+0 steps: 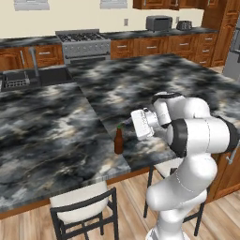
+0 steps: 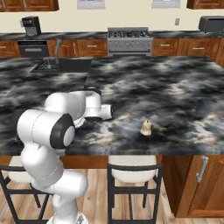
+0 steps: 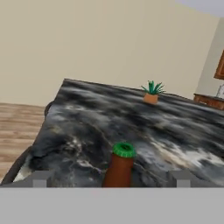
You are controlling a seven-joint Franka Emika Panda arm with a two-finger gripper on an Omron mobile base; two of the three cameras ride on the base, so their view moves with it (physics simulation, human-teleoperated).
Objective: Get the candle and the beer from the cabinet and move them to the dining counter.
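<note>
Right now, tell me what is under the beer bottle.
The beer bottle stands upright on the dark marble dining counter, near its edge. A stool sits below that edge. The bottle's base is hidden in the hand view.

beer (image 1: 119, 141): I see brown glass, green cap
candle (image 2: 145, 127): I see cream-white
dining counter (image 1: 56, 136): black marble, grey-white veins
stools (image 1: 83, 209): dark frames, pale seats
plant (image 3: 152, 92): green leaves, orange pot
</note>
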